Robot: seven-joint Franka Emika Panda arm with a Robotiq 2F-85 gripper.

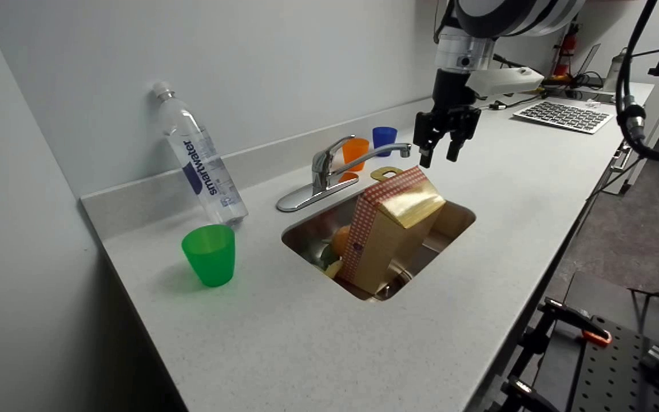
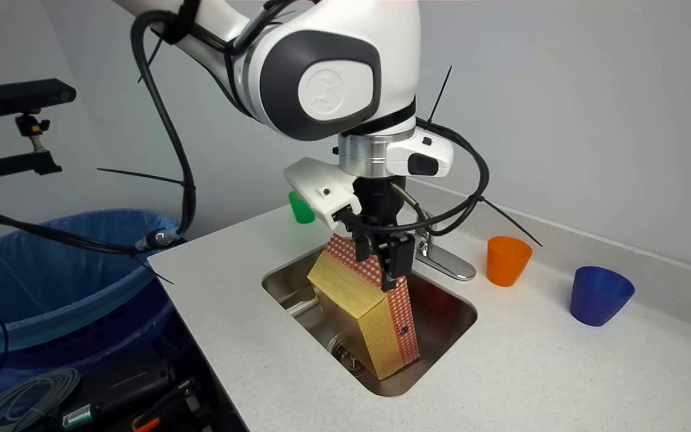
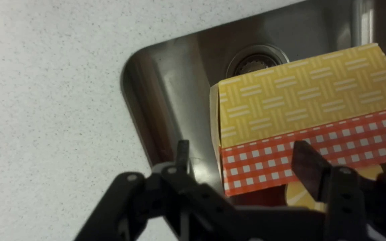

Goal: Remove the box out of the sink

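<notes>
Reaching seems the step in hand: the claw (image 1: pixel 439 154), spread wide and empty, hangs above the gingham-trimmed gold box (image 1: pixel 389 232), which stands tilted in the steel sink (image 3: pixel 186 67). Next likely calls for straddling the box's upper edge, lowering, closing.

The Panda arm (image 2: pixel 402 66) wore a white shell (image 2: pixel 396 96), with a dark grey rounded panel (image 2: pixel 279 90) around a white cap (image 2: pixel 327 108) (a faint emblem (image 2: pixel 325 92) marked its middle). Below sat a silvery metal collar (image 2: pixel 362 157) and an angular white housing (image 2: pixel 324 186). Black cables (image 2: pixel 484 174) bristled with thin zip-tie tails (image 2: pixel 512 222). The Robotiq gripper (image 1: pixel 439 154) was black, its linkages (image 3: pixel 126 197) dotted with round grey screw heads (image 3: pixel 132 177) in the wrist view.
</notes>
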